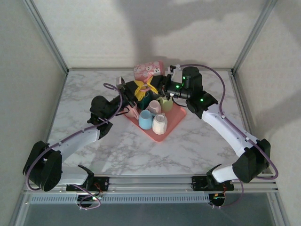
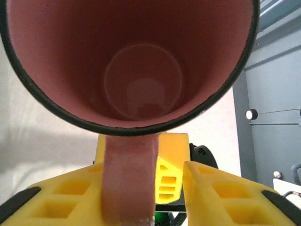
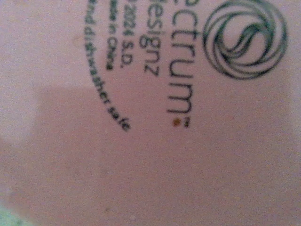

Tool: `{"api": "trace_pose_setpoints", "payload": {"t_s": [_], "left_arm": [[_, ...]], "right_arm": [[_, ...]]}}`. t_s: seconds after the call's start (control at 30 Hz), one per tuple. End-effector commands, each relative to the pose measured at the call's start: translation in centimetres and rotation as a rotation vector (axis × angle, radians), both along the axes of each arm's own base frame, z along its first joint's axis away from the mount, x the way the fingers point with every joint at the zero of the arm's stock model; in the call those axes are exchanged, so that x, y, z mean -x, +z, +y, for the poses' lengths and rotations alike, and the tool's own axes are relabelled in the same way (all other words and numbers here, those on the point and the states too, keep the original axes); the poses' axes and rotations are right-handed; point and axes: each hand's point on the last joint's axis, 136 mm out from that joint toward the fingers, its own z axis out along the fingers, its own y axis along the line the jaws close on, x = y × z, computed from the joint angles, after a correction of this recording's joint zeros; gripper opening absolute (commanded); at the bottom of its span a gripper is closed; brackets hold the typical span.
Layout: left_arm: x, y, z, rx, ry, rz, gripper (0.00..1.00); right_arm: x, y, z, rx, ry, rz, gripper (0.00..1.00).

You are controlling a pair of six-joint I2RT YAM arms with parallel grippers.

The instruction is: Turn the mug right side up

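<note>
Marble-patterned table [image 1: 94,141] carries a pink tray [image 1: 159,138] holding several cups [image 1: 145,120]. We find the floral mug [image 1: 148,70] in the air above the tray's far end, tipped on its side between both grippers. Its mouth [image 2: 141,89] faces the left wrist camera and its printed base [image 3: 141,165] faces the right one. The left gripper [image 2: 141,165] has its yellow fingers [image 2: 225,188] set narrowly astride the handle [image 2: 129,183], with a gap on one side. The right gripper [image 1: 165,84] sits just beside the mug; its fingers stand nearly closed.
</note>
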Motion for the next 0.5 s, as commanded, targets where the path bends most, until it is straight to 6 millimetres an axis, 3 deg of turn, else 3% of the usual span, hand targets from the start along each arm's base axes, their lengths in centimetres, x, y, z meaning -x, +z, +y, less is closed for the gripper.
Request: {"api": "trace_pose_setpoints", "payload": {"t_s": [0.0,0.13,0.23,0.47], "left_arm": [[0.4,1.4,0.2,0.034,0.014,-0.064,0.35],[0.2,1.4,-0.3,-0.02,0.008,-0.075,0.21],[0.1,1.4,-0.7,-0.062,-0.001,-0.081,0.0],[0.3,2.5,-0.5,-0.095,0.027,-0.138,0.0]], "right_arm": [[1.4,2.9,0.4,-0.058,0.056,-0.121,0.0],[1.4,2.8,0.4,-0.053,0.056,-0.12,0.0],[1.4,2.5,0.3,-0.047,0.051,-0.114,0.0],[1.1,1.8,0.4,-0.041,0.04,-0.098,0.0]]}}
